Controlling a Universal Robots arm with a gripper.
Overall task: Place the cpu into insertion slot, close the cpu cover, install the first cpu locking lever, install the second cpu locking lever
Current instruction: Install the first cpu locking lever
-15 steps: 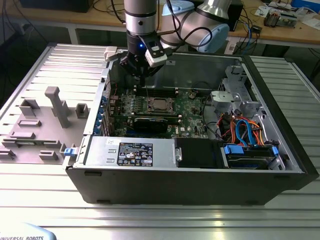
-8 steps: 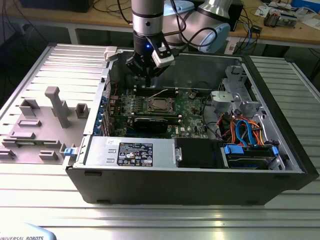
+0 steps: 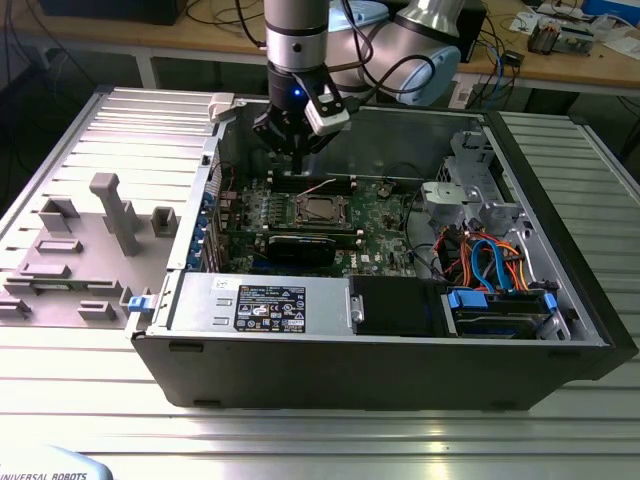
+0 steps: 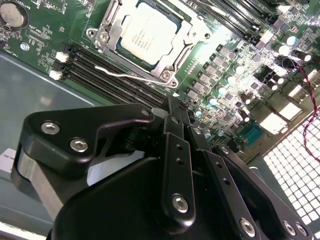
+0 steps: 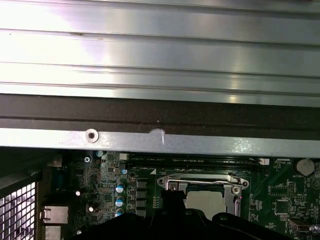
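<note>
1. While your gripper (image 3: 297, 150) hangs inside the open computer case (image 3: 560, 330), just above the back part of the green board (image 3: 385, 215), note that its black fingers (image 4: 176, 145) sit pressed together in the second wrist view, with nothing between them.
2. You find the cpu (image 4: 148, 33) already lying flat in the insertion slot (image 4: 112, 22), its dull silver top facing up.
3. You see the cpu cover (image 4: 192, 42) lying down around the chip, its window framing the silver top; I judge it lowered, though whether it is fully seated I cannot tell.
4. One thin wire lever (image 4: 127, 75) stands raised on the side of the slot nearest the gripper, its free end over the long black memory slots (image 4: 95, 67). It is not hooked under its catch.
5. Expect that lever to be light, springy and slippery: a stiff steel wire that pushes back. Press it near its bent free end, not mid-span.
6. Treat the chip and slot as fragile; keep the fingertips off the silver top and the small parts nearby.
</note>
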